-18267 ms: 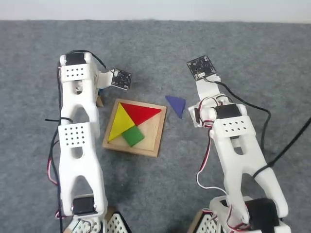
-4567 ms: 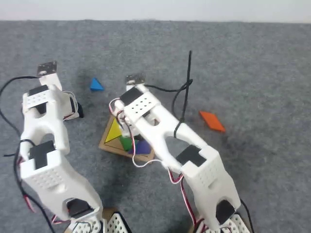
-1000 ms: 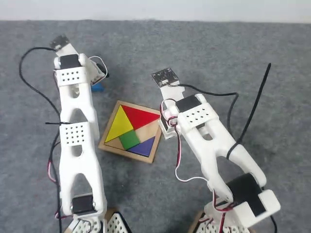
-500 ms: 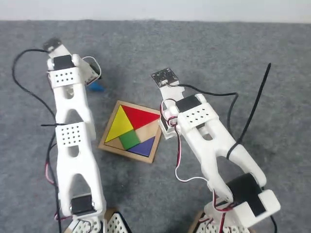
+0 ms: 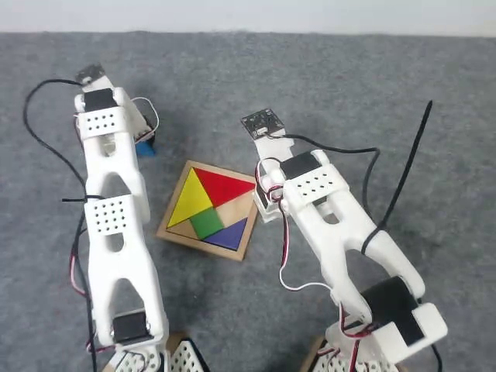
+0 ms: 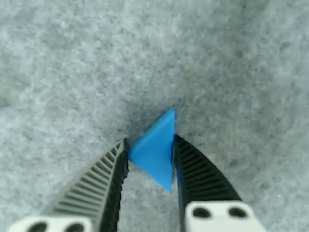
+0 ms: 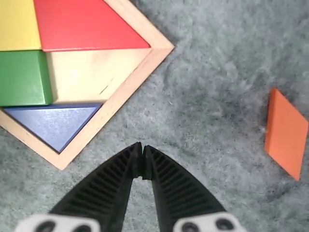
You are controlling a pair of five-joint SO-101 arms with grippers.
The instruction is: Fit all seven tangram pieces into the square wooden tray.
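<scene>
Left gripper (image 6: 150,141) clamps blue triangle (image 6: 155,152) — long edge along one finger (image 6: 195,169).

High camera overlooks the table (image 5: 349,93); close wrist cameras probably face down, the right sharing the tray (image 7: 117,96).

One square wooden tray (image 7: 123,93) holds five pieces: yellow (image 7: 17,24), red (image 7: 82,24), green (image 7: 21,77), dark blue (image 7: 53,123), brown. Two lie loose — one blue triangle (image 6: 154,150) within the left gripper (image 6: 150,141), one orange parallelogram (image 7: 286,133) beside the right gripper (image 7: 143,147).
</scene>
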